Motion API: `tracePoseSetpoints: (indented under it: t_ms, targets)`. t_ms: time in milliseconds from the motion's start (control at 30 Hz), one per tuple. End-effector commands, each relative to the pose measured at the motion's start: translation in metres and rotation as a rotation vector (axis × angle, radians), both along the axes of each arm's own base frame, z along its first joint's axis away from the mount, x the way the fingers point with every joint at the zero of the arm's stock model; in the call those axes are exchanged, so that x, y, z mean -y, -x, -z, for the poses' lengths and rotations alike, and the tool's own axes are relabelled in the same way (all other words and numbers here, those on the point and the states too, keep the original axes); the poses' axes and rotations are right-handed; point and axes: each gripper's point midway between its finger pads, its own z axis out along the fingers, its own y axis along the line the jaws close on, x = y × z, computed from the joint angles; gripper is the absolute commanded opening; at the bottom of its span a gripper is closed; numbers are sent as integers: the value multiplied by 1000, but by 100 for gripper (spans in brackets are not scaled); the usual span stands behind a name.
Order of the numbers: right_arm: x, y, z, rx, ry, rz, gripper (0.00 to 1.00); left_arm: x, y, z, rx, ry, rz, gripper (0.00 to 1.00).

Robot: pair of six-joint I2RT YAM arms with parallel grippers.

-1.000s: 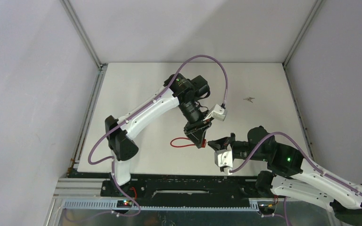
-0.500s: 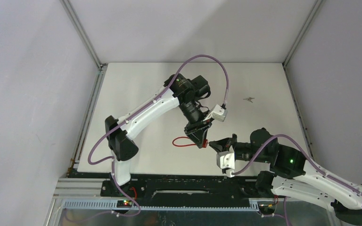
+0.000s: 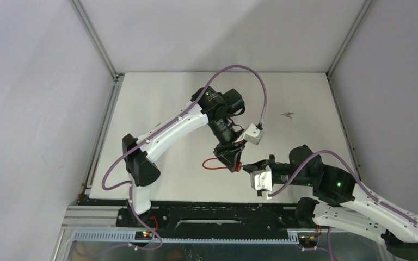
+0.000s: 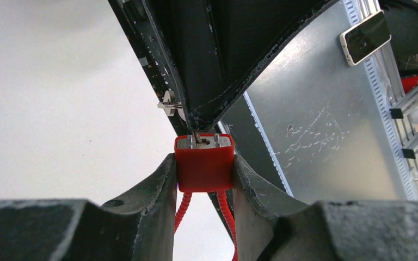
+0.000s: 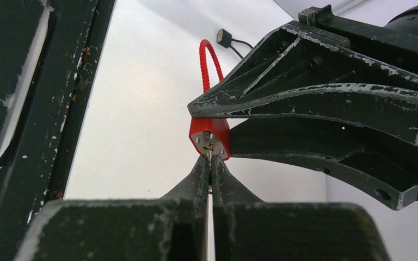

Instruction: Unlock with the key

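Red plastic marks the padlock (image 4: 204, 163), a small block pinched by its two side faces between the fingers of the left gripper (image 3: 233, 161), whose jaws stand partway apart, closed on the block's width. Its silver keyway face points toward the right gripper (image 5: 209, 163), and its red cable shackle (image 3: 211, 163) loops out the other way, to the left, over the table (image 3: 158, 103); whether the loop touches the surface cannot be told. The right gripper's jaws are pressed tight together on the key (image 5: 210, 154), of which only a thin metal sliver shows past the fingertips. That sliver meets the keyway at the middle of the silver face, and how deep it sits cannot be told. The two grippers meet tip to tip over the near part of the table, a little right of its middle and close to the black rail (image 3: 207, 209) along the near edge. Behind and to the left of them the white surface stretches to the back wall and the metal frame posts (image 3: 95, 41). A small grey object (image 3: 288, 115) lies well apart, toward the far right edge. The right arm (image 3: 359, 206) runs out past the near right corner.
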Motion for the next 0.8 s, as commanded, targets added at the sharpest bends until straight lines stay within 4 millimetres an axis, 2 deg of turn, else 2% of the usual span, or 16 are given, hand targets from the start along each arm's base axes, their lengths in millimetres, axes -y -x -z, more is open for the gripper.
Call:
tracePoseSetpoints:
  t_ms: [0,233,533,667,767]
  targets:
    - [-5,2,-12,-73,-15,6,0,10,13,-16,-12,121,73,0]
    - [-8,-4,-12,-111,-11,43,0,13,9,-10,38,134,80,0]
    - [-1,-26,-6,84,64,116,0,16,22,-22,-67,177,109,0]
    - [3,-34,-10,162,66,154,0,17,23,-23,-48,186,115,0]
    - [7,-36,-13,185,67,164,0,15,19,-16,-3,169,118,0]
